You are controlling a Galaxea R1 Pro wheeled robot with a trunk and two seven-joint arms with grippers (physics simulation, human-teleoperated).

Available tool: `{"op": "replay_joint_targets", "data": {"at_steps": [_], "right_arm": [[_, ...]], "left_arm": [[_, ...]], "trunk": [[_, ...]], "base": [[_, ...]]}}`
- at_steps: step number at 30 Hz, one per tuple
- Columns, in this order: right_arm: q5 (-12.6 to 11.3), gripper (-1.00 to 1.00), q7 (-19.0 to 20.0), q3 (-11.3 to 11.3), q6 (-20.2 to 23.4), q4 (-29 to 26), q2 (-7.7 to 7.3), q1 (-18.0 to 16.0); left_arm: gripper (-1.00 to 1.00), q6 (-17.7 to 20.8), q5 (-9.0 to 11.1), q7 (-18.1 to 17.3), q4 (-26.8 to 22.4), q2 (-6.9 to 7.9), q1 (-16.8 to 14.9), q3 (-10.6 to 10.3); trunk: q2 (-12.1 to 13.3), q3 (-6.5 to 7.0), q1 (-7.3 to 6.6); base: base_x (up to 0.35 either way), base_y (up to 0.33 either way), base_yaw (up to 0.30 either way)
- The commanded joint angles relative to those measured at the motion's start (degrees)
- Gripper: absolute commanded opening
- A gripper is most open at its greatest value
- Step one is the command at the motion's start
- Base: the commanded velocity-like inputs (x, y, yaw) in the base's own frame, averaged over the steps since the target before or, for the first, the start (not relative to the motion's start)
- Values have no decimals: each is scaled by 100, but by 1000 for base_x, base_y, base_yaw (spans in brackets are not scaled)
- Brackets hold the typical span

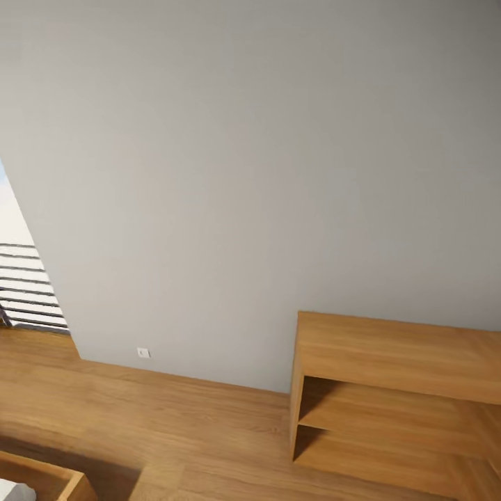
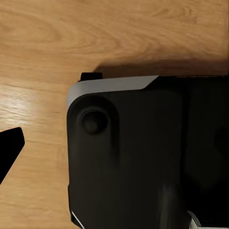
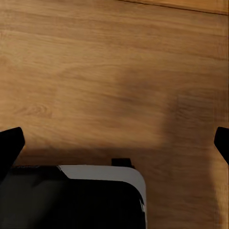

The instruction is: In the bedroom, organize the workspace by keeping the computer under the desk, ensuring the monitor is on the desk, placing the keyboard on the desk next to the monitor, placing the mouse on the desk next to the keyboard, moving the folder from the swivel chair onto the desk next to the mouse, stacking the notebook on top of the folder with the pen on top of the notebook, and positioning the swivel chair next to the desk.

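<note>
None of the desk things are in front of you yet: the head camera faces a bare grey wall, so where the computer, monitor, keyboard, mouse, folder, notebook, pen and chair stand cannot be told from here. You are in the travelling step, looking for the workspace, and nothing of the arranging can be judged as done.

Against the wall at the right stands a low wooden shelf unit with open compartments, nothing on the parts that show. A small white wall socket sits low on the wall, a dark balcony railing outside shows at the far left, and a wooden corner of some furniture pokes in at the lower left.

Both arms hang over the wooden floor beside the robot's dark base. Your right gripper has its jaws spread wide, a dark fingertip at each side with bare floor between, holding nothing. Of the left gripper only one fingertip shows, so you cannot tell how its jaws stand.

Next, turn the base or head away from this wall until the desk or chair comes into view, minding the shelf unit at your right as you swing.
</note>
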Motion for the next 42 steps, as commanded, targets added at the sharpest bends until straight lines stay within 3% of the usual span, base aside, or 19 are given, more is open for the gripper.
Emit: {"op": "replay_joint_targets", "data": {"at_steps": [1, 6, 11, 19, 23, 31, 34, 35, 38, 42], "right_arm": [[-11, 100, -1, 0, -137, 1, 3, -3], [-13, 100, -3, -4, -698, -101, 17, -3], [-20, 100, -15, -4, -839, -613, 18, -3], [-66, 100, -24, -6, -826, -1276, -3, -166], [-71, 100, -26, -5, -804, -1311, 16, -368], [-80, 100, -33, -9, -321, -1309, 34, -883], [-76, 100, -47, -12, -206, -1307, 29, -1060], [-78, 100, -153, -25, -174, -1314, 21, -1147], [-78, 100, -225, -37, -198, -1291, 33, -1172], [-79, 100, -256, -25, -307, -1031, 63, -1184]], "left_arm": [[100, 4, 0, -4, -30, 0, 2, -3], [100, -17, 1, -5, -108, 3, 2, -3], [100, -186, 1, -5, -225, 12, 2, -3], [100, -546, -6, 2, -511, 51, 2, -3], [100, -580, -7, 4, -587, 73, 0, -3], [100, -636, 10, 16, -671, 93, -2, 9], [100, -787, 148, 25, -711, 124, 0, 30], [100, -1142, 627, 24, -735, 157, 0, 142], [100, -1476, 1064, 16, -742, 179, 1, 212], [100, -1802, 1347, 6, -741, 195, 2, 251]], "trunk": [[37, 18, -22], [238, 135, -132], [438, 254, -242], [759, 430, -417], [919, 486, -505], [1240, 582, -681], [1361, 621, -747], [1401, 637, -769], [1481, 665, -813], [1481, 653, -813]], "base": [[0, 0, 212], [0, 0, 210], [0, 0, 192], [0, 0, 163], [0, 0, 162], [0, 0, 160], [0, 0, 201], [0, 0, 258], [0, 0, 258], [0, 0, 259]]}}
